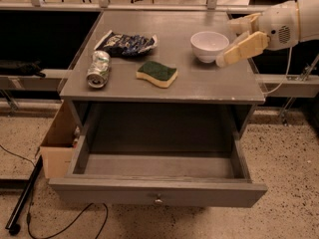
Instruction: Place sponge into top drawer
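Observation:
The sponge [157,73], pale yellow with a dark green top, lies flat on the grey tabletop near its middle front. The top drawer [157,192] below is pulled wide open and holds nothing, with its round knob at the centre of the front panel. My gripper [228,44] comes in from the right, just beside the white bowl [208,45], with its tan fingers [245,48] spread apart and empty. It is well to the right of the sponge and above the table's surface.
A crushed silver can [98,68] lies at the table's left front. A dark blue snack bag [127,44] lies behind it. A brown cardboard box [56,151] stands on the floor left of the drawer, with a black pole [24,198] and cables beside it.

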`<state>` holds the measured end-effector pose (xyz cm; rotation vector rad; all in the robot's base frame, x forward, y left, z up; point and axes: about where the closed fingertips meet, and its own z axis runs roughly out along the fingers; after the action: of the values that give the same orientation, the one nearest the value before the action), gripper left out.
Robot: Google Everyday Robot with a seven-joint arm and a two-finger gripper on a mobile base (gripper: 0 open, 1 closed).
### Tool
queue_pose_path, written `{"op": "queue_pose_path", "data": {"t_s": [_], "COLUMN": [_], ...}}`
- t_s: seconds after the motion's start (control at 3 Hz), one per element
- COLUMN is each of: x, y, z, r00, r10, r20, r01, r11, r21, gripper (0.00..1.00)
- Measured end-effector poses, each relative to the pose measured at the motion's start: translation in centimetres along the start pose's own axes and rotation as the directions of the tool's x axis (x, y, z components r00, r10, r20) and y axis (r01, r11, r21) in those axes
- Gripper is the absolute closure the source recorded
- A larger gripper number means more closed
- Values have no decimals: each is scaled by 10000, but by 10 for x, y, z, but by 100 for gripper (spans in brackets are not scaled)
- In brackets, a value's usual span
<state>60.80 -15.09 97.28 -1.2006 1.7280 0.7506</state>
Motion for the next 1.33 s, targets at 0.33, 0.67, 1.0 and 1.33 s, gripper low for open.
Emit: {"op": "queue_pose_path", "data": {"t_s": [0.33,0.67,1.0,1.33], "x": [19,40,45,39], "y": [-3,-9,-13,-21], "z": [31,64,91,110], "r00": [9993,9967,9950,9916], "r10": [287,597,521,205], "r20": [-234,-557,-858,-1278], "r01": [-294,-616,-563,-274], "r11": [9992,9975,9973,9983], "r21": [-258,-342,-476,-518], "gripper": [0,0,0,0]}}
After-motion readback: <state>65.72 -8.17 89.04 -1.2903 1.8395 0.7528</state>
